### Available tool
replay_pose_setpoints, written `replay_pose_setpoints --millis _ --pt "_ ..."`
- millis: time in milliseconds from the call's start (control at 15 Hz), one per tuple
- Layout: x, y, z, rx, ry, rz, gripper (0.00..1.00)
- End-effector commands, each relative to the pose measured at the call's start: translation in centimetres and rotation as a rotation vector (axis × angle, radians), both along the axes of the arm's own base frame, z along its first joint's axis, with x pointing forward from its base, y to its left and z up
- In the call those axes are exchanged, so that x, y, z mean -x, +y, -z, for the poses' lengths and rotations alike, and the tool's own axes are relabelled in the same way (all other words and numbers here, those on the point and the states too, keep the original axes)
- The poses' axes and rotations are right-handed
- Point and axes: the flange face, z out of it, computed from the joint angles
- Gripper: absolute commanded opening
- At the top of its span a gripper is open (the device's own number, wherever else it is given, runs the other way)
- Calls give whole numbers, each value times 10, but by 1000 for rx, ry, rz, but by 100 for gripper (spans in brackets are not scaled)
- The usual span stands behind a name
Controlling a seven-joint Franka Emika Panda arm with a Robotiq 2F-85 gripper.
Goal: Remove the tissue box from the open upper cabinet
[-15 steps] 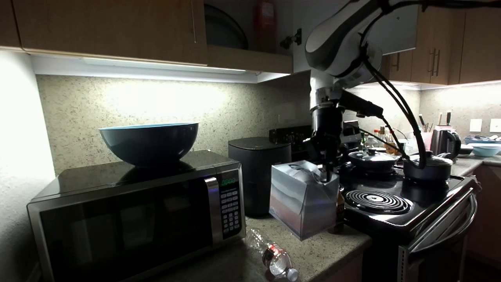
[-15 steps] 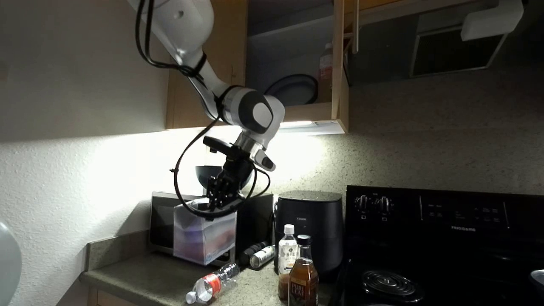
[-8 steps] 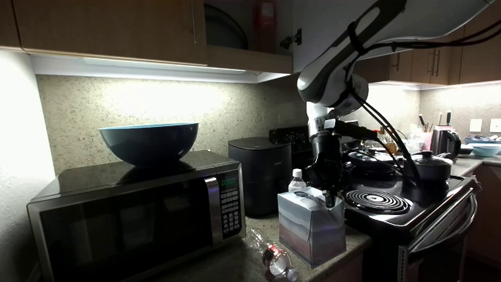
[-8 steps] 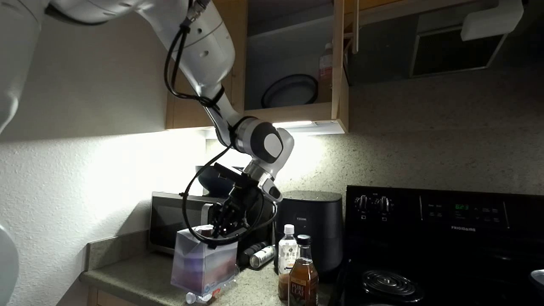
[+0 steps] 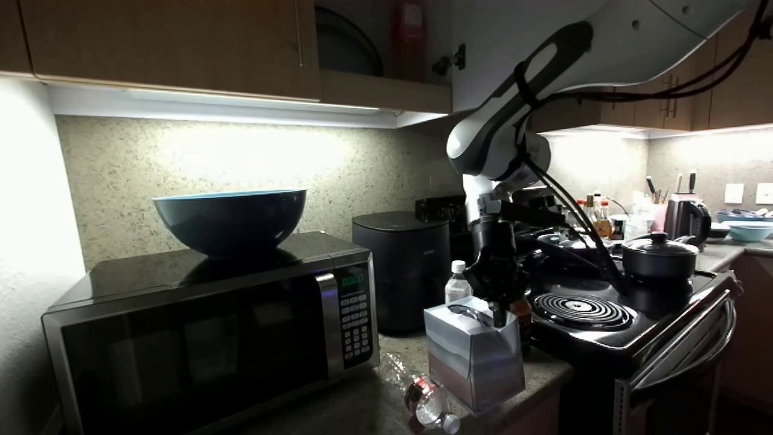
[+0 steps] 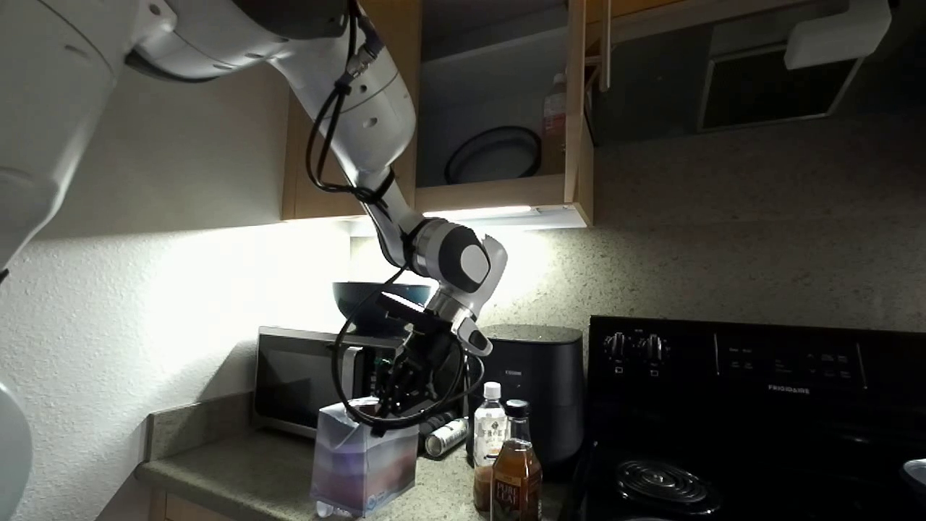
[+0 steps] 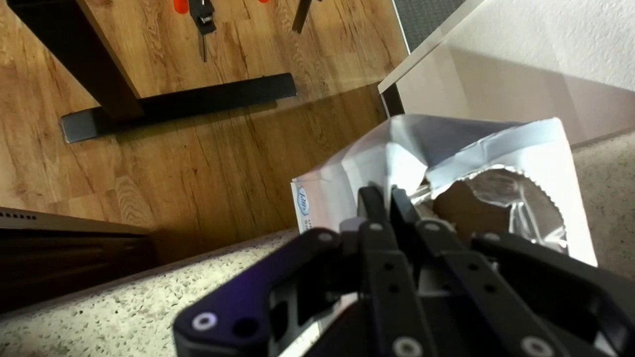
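**A tissue box (image 5: pixel 475 361) is out of the cabinet (image 6: pixel 499 194), held by its top**

The gripper (image 7: pixel 386 198) has its fingers (image 7: pixel 371 203) squeezed nearly together, with a bit of the box's top card pinched between them, next to the hole. The box is low down, tipped a little, by the front edge of the counter (image 6: pixel 239 467). It is hard to tell whether its bottom touches.

The box is probably light. Its card looks thin and bendy, and the top is creased at the pinch, so a hard tug might rip it. The strip beside the hole is a fair place to hold, if the moves are slow and gentle.

The speckled counter looks hard and flat. A clear bottle (image 5: pixel 430 406) lies close by and could roll or make the box wobble. A microwave (image 6: pixel 304 376) stands behind, and a black stove (image 6: pixel 759 409) is off to one side. Wood floor (image 7: pixel 223 178) shows past the edge.
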Motion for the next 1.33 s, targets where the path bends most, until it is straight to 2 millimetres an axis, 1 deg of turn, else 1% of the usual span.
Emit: replay_pose_setpoints --millis 0,400,933,1000,1067,1200,1267 --pt "-13 -7 3 83 -13 26 5" --pt "-29 -12 15 204 -52 16 4" --pt "-49 -7 34 244 -45 8 4" --pt "-51 -7 36 255 -40 15 32" --pt "-52 -8 37 261 -37 20 33" --pt "-55 -9 39 269 -30 37 45" --pt "-56 -10 39 271 -29 48 52"
